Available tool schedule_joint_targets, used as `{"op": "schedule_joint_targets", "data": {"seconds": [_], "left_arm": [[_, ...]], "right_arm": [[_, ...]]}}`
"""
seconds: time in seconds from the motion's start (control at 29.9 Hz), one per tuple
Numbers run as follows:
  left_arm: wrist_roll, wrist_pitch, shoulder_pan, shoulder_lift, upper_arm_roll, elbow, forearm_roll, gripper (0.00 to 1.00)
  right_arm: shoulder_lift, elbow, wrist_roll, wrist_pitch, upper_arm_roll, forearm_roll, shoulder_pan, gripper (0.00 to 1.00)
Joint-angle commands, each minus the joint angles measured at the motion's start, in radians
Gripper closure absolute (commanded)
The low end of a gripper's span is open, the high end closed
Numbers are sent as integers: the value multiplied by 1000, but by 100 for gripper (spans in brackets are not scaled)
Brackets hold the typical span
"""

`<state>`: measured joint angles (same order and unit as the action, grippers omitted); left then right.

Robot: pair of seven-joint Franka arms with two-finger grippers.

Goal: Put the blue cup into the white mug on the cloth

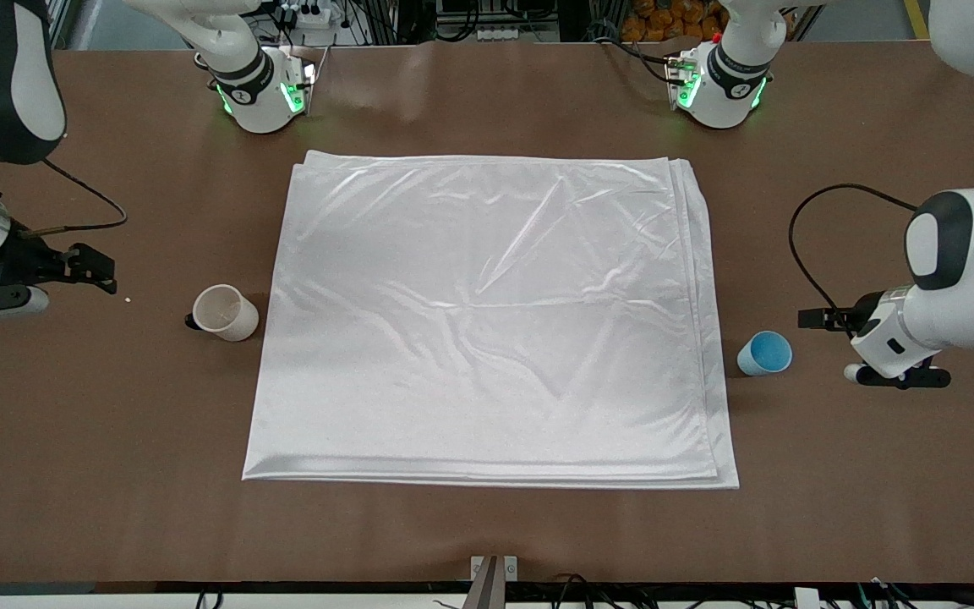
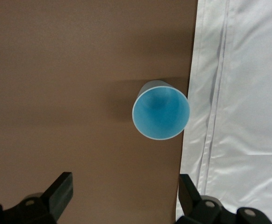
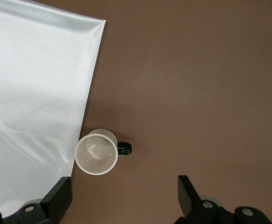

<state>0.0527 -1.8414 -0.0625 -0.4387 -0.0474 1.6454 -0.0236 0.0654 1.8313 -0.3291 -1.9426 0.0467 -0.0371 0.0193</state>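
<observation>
Spread across the middle of the brown table [image 1: 487, 533], the cloth [image 1: 487, 321] reaches closest to the front camera, glossy white, folded in layers and softly wrinkled, with nothing on it. We see the blue cup [image 1: 765, 353] standing upright on bare table just beside the cloth's edge at the left arm's end, mouth up and empty. The white mug [image 1: 226, 312] stands upright just beside the cloth's edge at the right arm's end, its black handle pointing away from the fabric. Neither vessel is on the cloth yet, so we judge the task not begun. The left gripper [image 1: 825, 319] hovers well above the table near the blue cup, jaws apart and holding nothing; its wrist view shows the cup between and ahead of the spread fingers [image 2: 61, 193]. The right gripper [image 1: 90, 269] waits over the table near the mug, jaws likewise apart and empty. We would have the mug go onto the cloth first, gripped by its wall clear of the handle and set down flat on a smooth patch, since a wrinkle could tip it. For the blue cup, we would close on its wall near the rim, lift it straight, centre it over the mug's mouth and release low, because the fit looks snug.
</observation>
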Motion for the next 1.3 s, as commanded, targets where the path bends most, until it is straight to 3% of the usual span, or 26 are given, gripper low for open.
{"op": "schedule_joint_targets", "data": {"seconds": [0.0,0.17,0.97,1.0,1.2,1.27], "left_arm": [[16,-35,6,-69,-3,-38,-24,0],[16,-68,6,-109,-3,-42,-24,0],[3,-197,9,-219,-3,-47,-24,0],[3,-203,9,-221,-3,-47,-24,3],[0,-206,3,-236,-3,-53,-21,100],[1,-206,4,-238,-3,-55,-22,100]], "right_arm": [[4,52,-201,-49,-5,2,21,0],[30,59,-413,-50,-7,8,42,0],[209,83,-944,-185,-5,8,57,0],[218,83,-965,-191,-5,6,57,0],[267,86,-1094,-245,-5,8,57,0],[278,98,-1142,-263,-5,8,57,0]]}}
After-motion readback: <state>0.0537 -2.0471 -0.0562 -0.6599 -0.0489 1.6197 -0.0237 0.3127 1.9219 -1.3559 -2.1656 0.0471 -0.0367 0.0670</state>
